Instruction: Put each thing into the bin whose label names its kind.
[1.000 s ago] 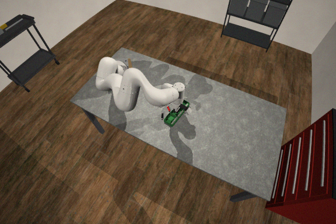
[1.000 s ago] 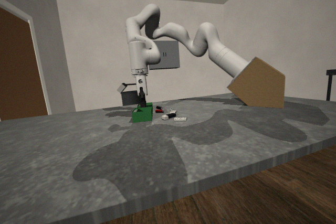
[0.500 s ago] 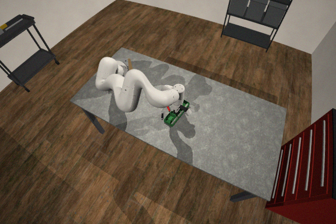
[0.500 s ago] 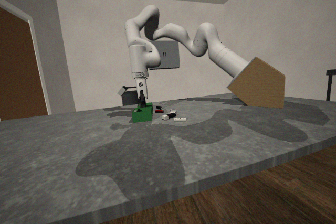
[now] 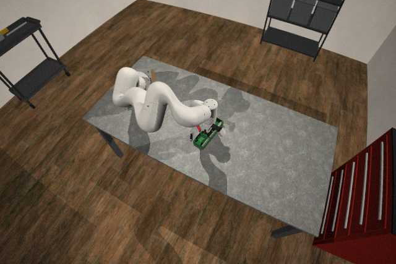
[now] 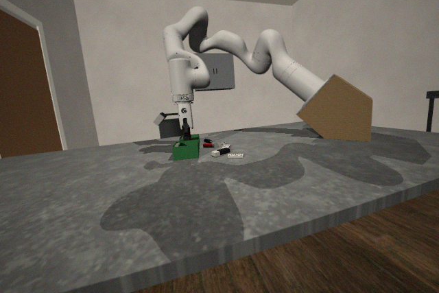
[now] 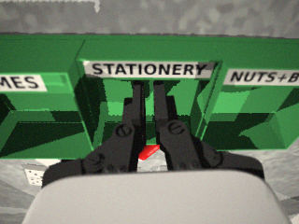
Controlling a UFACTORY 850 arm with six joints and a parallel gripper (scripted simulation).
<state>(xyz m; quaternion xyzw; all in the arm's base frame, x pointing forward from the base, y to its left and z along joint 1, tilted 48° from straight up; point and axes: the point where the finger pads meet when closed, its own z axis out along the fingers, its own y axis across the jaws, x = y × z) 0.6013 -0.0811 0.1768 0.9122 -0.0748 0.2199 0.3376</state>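
Three joined green bins stand on the table. In the wrist view the labels read STATIONERY on the middle bin (image 7: 149,52), "MES" (cut off) on the left bin (image 7: 37,52) (image 6: 186,151) and "NUTS+B" (cut off) on the right bin (image 7: 262,57) (image 5: 198,144). My gripper (image 7: 149,94) (image 6: 186,137) is shut, with a narrow gap and nothing seen in it, its fingertips low at the STATIONERY bin. A red thing (image 5: 198,128) (image 6: 208,145) (image 7: 149,152) and a black thing (image 5: 191,136) (image 6: 208,140) lie outside the bins. A black-and-white block (image 6: 220,152) and a white dotted tile (image 6: 235,156) (image 7: 34,175) lie nearby.
Another small white thing (image 6: 226,146) lies behind the black-and-white block. The dividing walls and label rims of the bins stand close around the fingers. The grey table (image 5: 271,159) (image 6: 106,190) carries the arm's base at its far end. A red drawer cabinet (image 5: 357,190) stands beyond one table end.
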